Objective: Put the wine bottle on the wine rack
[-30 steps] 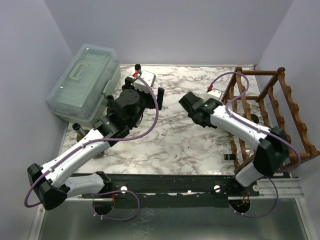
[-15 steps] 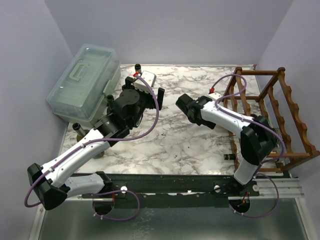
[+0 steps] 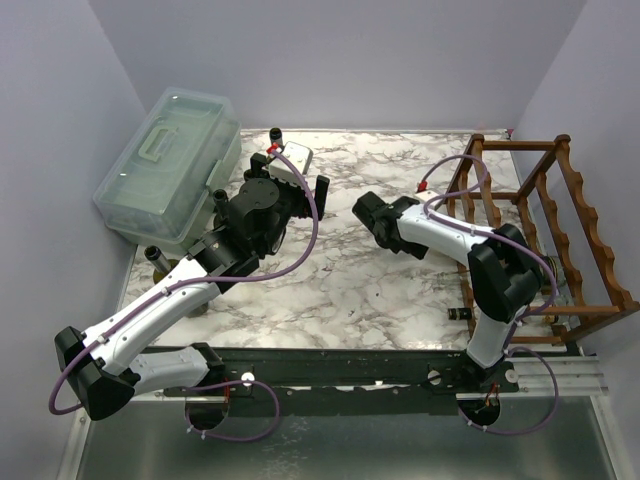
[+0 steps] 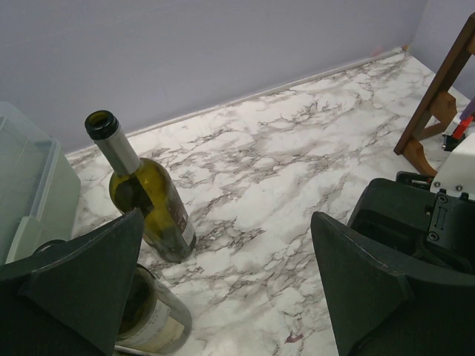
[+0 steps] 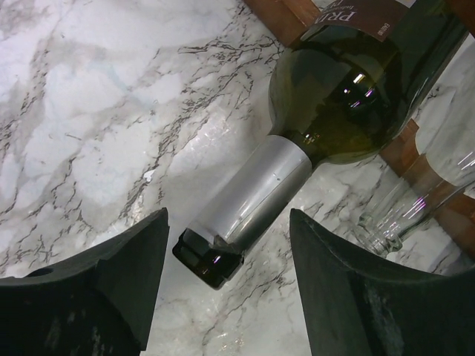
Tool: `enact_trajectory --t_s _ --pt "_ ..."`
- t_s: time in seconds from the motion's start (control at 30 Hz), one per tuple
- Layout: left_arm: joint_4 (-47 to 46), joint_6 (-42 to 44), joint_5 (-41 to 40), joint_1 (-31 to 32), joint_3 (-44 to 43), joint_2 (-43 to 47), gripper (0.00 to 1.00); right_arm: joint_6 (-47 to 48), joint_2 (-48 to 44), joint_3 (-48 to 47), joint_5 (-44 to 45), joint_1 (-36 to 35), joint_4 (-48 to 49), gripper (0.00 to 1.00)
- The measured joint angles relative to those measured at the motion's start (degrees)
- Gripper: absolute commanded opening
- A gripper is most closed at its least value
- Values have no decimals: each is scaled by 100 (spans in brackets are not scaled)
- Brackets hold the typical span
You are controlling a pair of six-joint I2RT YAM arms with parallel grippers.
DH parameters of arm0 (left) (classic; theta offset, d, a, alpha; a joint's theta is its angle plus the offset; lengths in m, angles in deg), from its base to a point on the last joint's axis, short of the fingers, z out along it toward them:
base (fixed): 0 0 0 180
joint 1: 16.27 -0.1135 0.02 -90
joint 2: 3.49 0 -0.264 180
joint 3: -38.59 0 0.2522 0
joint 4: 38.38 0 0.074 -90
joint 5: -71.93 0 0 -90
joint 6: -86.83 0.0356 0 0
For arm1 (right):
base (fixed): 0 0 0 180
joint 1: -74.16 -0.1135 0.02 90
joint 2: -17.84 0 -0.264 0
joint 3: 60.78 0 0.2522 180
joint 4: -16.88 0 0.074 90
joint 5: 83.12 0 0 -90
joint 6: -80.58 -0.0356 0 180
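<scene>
The reddish-brown wine rack (image 3: 560,215) stands at the table's right edge. A dark green wine bottle (image 5: 345,89) lies on its side in the bottom tier, and its silver-foiled neck (image 5: 245,200) sticks out over the marble; the neck tip is hidden under my right gripper in the top view (image 3: 458,314). My right gripper (image 5: 228,222) is closing around that neck. My left gripper (image 4: 226,222) is open and empty over the marble. An upright green bottle (image 4: 145,193) stands ahead of it to the left, and another bottle (image 4: 148,319) stands under its left finger.
A translucent lidded plastic box (image 3: 170,175) sits at the back left, with bottle tops around it (image 3: 155,255). A clear glass (image 5: 401,204) lies beside the racked bottle. The right arm's elbow (image 3: 505,265) is raised in front of the rack.
The right arm has reached down to the bottle's neck: its elbow rose and moved left and its wrist shifted a little left. The left arm has not moved.
</scene>
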Motion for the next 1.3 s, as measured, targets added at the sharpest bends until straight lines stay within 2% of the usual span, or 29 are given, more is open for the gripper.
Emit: enact_trajectory --t_s 0.2,0.37,0.53,0.7,1.3 --pt "-2 7 0 0 0 -2 95 101 0 155 7 72 245 55" --pt "0 35 -2 0 0 -2 95 103 0 354 2 114 387 41" --pt "0 68 -2 0 0 -2 95 13 85 468 26 122 367 19" --pt "0 83 -2 0 0 -2 95 -223 295 466 109 122 328 1" --pt "0 87 -2 0 0 -2 95 -1928 876 90 221 365 -413 1"
